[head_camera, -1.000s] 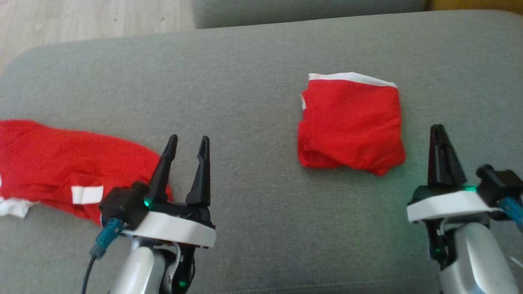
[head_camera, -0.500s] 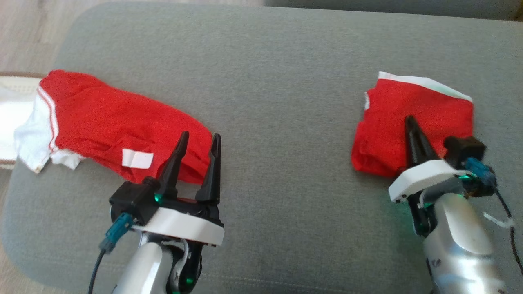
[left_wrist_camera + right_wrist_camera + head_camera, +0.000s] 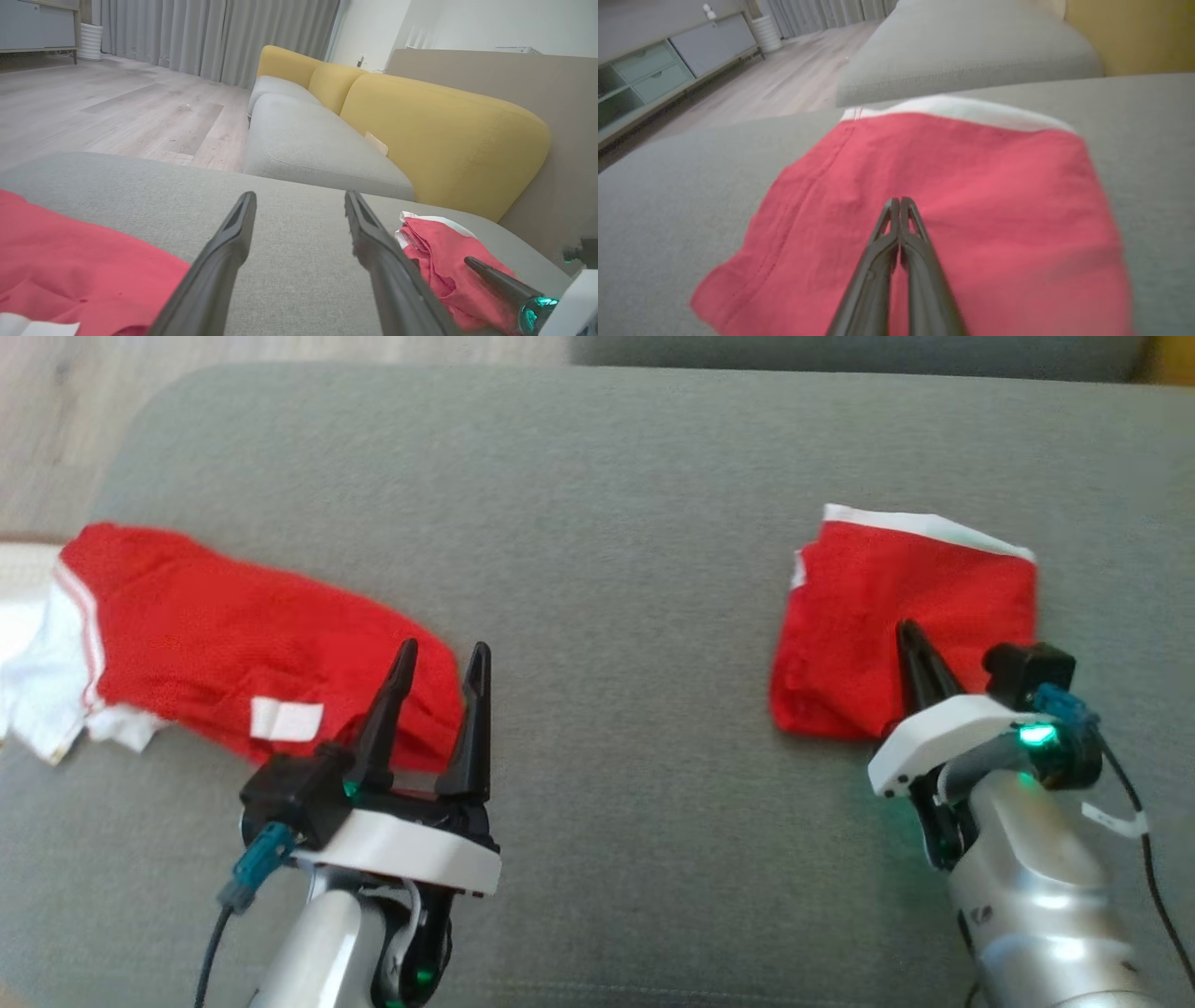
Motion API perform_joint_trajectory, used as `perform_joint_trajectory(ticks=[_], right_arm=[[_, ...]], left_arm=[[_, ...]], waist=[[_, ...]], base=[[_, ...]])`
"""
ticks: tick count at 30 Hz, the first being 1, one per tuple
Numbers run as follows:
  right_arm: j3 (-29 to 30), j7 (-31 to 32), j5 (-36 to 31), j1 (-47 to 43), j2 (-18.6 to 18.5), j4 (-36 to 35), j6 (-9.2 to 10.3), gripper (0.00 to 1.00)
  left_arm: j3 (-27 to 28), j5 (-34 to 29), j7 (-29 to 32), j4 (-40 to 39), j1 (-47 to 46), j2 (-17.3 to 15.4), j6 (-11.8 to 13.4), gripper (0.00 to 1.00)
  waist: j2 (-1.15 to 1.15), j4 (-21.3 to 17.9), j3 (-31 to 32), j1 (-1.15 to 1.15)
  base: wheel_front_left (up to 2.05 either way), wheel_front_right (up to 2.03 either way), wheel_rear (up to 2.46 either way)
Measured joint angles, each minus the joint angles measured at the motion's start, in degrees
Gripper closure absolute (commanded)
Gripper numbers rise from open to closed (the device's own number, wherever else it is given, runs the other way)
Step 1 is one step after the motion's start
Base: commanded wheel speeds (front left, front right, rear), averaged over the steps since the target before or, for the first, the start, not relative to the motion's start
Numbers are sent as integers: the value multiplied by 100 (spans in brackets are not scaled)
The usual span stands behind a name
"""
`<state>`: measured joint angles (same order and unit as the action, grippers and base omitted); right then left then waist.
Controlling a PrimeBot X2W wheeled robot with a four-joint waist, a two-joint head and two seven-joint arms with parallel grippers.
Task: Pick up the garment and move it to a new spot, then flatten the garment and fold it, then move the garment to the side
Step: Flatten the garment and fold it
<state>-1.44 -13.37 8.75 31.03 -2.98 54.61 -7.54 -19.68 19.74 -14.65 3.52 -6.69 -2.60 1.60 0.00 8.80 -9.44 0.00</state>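
The fingers (image 3: pixel 924 275) of the right gripper (image 3: pixel 906 637) are squeezed shut with no cloth between them. The fingers (image 3: pixel 470 728) of the left gripper (image 3: pixel 444 650) stand wide open and hold nothing. On the big grey cushion (image 3: pixel 597 476) the loose red garment (image 3: pixel 215 616) lies at the left by the open fingers, and the smaller folded red garment (image 3: pixel 896 579) lies at the right under the shut tips. If the shut fingers push the folded one, I think it could bunch up or come undone, since nothing pins it flat.

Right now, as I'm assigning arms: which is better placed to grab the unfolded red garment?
Left, I'd say. The left tool is open beside the unfolded garment; the right tool is shut over the folded garment.
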Motion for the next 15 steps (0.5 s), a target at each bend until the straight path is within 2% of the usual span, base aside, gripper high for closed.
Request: perform_joint_trajectory(ticks=[2, 3, 4, 10, 15], right_arm=[[3, -44, 25, -2, -1, -194, 0, 100], [12, -55, 25, -5, -1, -333, 0, 24], [21, -66, 25, -11, -1, -502, 0, 0], [164, -101, -70, -405, -1, -1684, 0, 0], [334, -101, -178, -1035, 0, -2267, 0, 0]], left_arm=[[11, 0, 0, -9, 9, -1, 1, 0], [11, 0, 0, -19, 10, -1, 1, 0], [11, 0, 0, -32, 12, -1, 0, 0], [41, 0, 0, -154, 23, -1, 40, 0], [52, 0, 0, -166, 30, -1, 40, 0]], waist=[[0, -132, 52, 0], [0, -200, 77, 0], [0, -269, 102, 0], [0, -683, 247, 0], [0, -898, 346, 0]], base=[[0, 0, 0], [0, 0, 0], [0, 0, 0], [0, 0, 0], [0, 0, 0]])
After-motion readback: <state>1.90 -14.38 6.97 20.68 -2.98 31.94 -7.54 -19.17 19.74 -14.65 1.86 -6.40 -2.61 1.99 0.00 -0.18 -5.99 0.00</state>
